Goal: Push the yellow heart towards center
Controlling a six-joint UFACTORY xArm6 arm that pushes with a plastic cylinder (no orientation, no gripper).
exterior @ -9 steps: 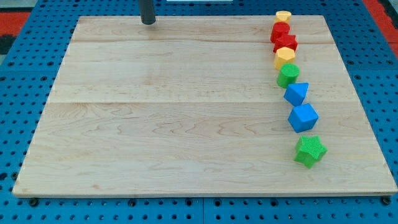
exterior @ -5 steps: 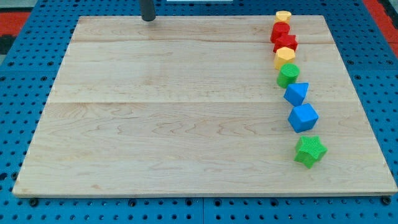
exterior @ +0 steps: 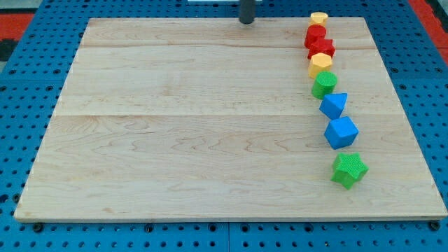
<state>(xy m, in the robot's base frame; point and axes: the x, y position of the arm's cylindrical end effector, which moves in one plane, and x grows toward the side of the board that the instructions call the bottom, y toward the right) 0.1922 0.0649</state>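
Several blocks stand in a column down the view's right side of the wooden board (exterior: 175, 140). From the top: a yellow block (exterior: 318, 17), a red block (exterior: 314, 34), a red star (exterior: 323, 48), a second yellow block (exterior: 320, 64), a green block (exterior: 324, 85), two blue blocks (exterior: 334, 105) (exterior: 341, 131) and a green star (exterior: 348, 170). I cannot tell which yellow block is the heart. My tip (exterior: 246, 22) rests at the board's top edge, right of the middle. It is about a hundred pixels left of the top yellow block and touches nothing.
The board lies on a blue pegboard (exterior: 28, 77). A red patch (exterior: 14, 17) shows at the view's top left corner.
My tip has moved right along the board's top edge, from the left of the middle to nearer the block column. No block has moved.
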